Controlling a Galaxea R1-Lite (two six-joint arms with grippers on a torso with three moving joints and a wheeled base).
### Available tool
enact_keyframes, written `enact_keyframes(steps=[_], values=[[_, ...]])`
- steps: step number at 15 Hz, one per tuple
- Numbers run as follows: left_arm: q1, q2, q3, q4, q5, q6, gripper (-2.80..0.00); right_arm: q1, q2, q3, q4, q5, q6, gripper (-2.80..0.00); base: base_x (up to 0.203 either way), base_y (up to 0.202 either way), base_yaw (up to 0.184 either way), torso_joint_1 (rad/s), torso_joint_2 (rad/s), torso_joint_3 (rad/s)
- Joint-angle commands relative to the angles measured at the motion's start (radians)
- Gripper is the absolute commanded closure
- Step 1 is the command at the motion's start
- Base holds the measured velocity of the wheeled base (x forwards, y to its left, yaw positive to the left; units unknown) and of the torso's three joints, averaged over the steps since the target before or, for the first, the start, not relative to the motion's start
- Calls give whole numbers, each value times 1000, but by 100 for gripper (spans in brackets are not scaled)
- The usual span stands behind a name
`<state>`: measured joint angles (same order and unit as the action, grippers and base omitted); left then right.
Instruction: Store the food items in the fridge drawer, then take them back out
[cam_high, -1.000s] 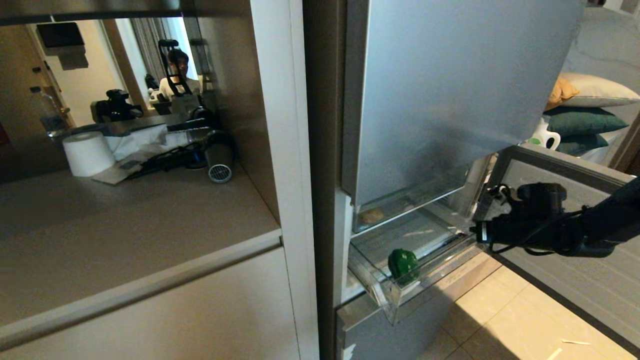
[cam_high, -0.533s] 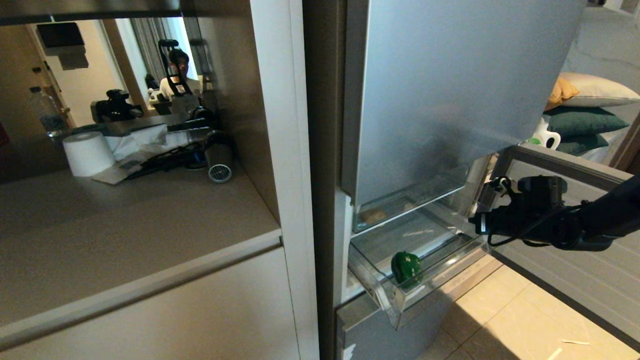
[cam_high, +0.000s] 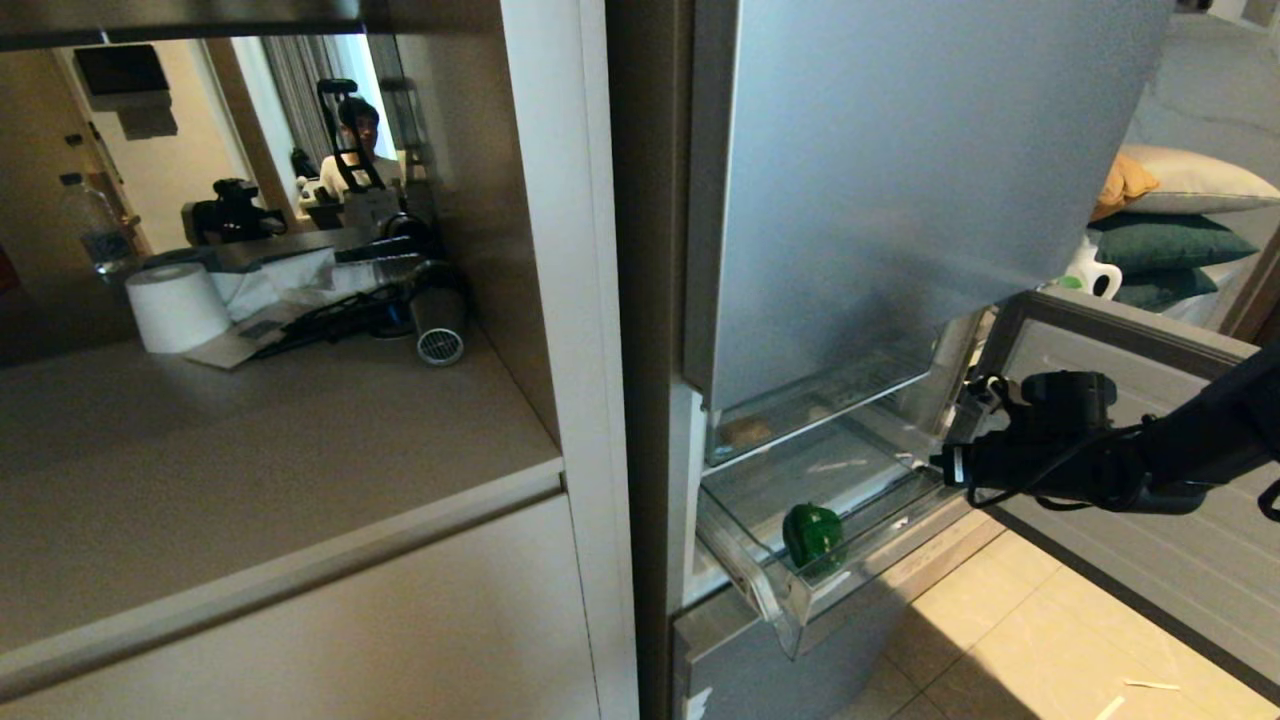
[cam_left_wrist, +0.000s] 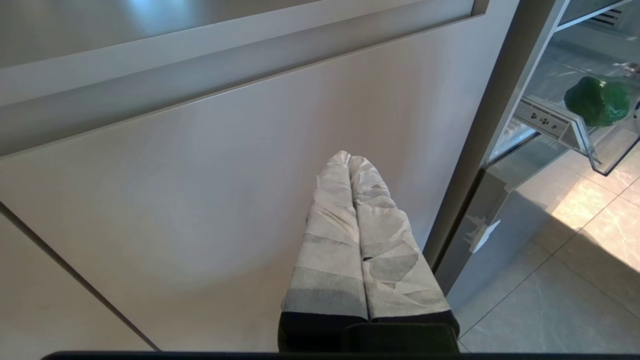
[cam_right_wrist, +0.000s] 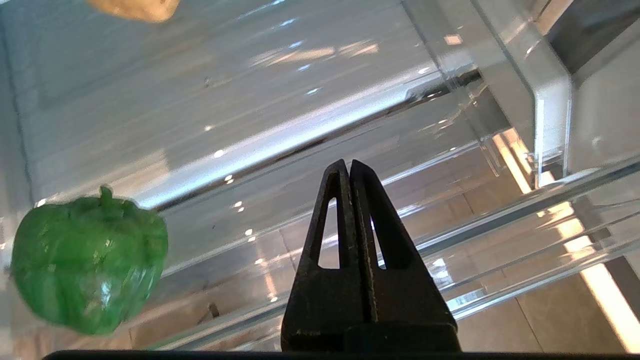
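Head view showing fridge drawer (cam_high: 790, 600) pulled out, clear bin holding bell pepper (cam_high: 811, 535) near front wall, potato (cam_high: 741, 431) sitting further back under fridge door (cam_high: 900, 190). Right gripper (cam_right_wrist: 349, 167) hovering over drawer's right side, fingers pressed together, gripping nothing, apart from pepper. Left gripper (cam_left_wrist: 349, 159) parked low facing beige cabinet door (cam_left_wrist: 200, 165), taped fingers (cam_left_wrist: 330, 220) closed, empty. Paper roll (cam_high: 177, 306) standing on counter (cam_high: 250, 450) at left.
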<state>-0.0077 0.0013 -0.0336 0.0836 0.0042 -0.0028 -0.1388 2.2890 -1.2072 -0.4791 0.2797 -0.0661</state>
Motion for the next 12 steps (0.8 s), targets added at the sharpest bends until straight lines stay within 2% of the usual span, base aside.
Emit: enact_keyframes(steps=[1, 6, 12], values=[[0, 0, 0, 1, 0, 0, 0, -15, -15, 24, 17, 0, -6, 0, 0, 0, 0, 0, 0, 0], [0, 0, 0, 1, 0, 0, 0, -69, -71, 102, 39, -1, -23, 0, 0, 0, 0, 0, 0, 0], [0, 0, 0, 1, 0, 0, 0, -82, -154, 189, 39, -1, -49, 0, 0, 0, 0, 0, 0, 0]])
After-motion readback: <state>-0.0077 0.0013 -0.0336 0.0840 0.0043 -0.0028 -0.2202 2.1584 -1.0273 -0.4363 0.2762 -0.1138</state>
